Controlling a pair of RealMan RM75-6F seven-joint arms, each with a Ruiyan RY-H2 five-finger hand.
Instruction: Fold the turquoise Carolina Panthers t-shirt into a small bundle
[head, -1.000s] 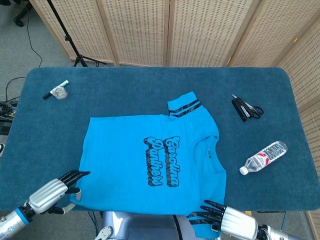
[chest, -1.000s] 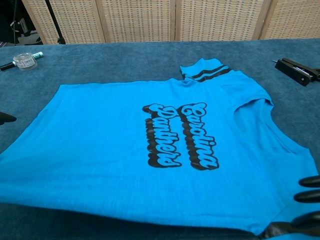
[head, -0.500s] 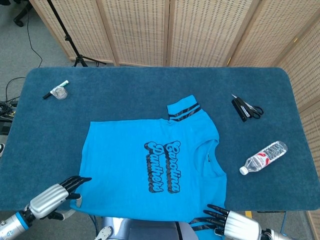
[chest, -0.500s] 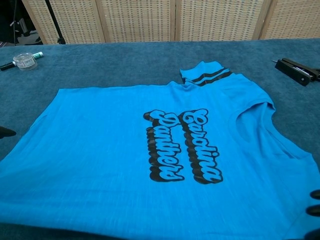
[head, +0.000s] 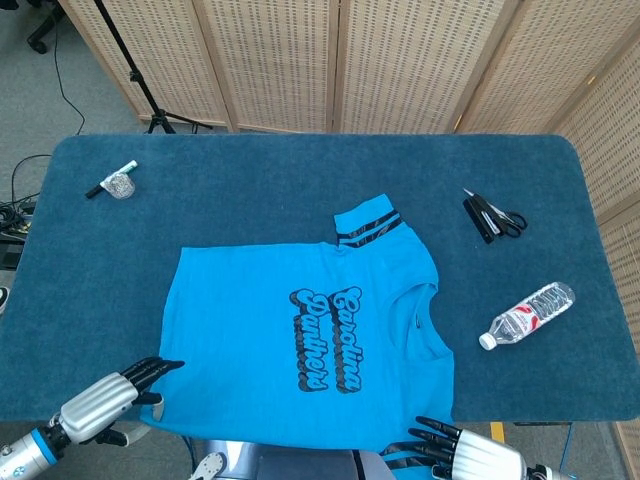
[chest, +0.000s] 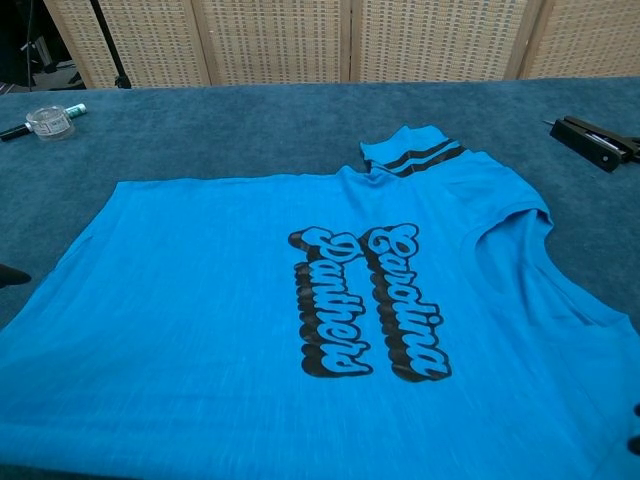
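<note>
The turquoise Carolina Panthers t-shirt (head: 300, 340) lies flat on the blue table (head: 250, 180), print up, collar to the right. Its near edge hangs over the table's front edge. One striped sleeve (head: 366, 222) points to the far side. In the chest view the t-shirt (chest: 220, 300) fills most of the frame. My left hand (head: 105, 402) grips the shirt's near left corner, and only a dark fingertip (chest: 10, 273) shows in the chest view. My right hand (head: 462, 458) holds the near striped sleeve at the front edge, mostly cut off by the frame.
Black scissors (head: 495, 218) and a plastic water bottle (head: 527, 314) lie to the right of the shirt. A small jar with a marker (head: 118, 183) sits at the far left. Folding screens stand behind the table.
Both hands have drawn back toward me, and the shirt has slid with them. Its near edge now hangs further over the table's front edge.
</note>
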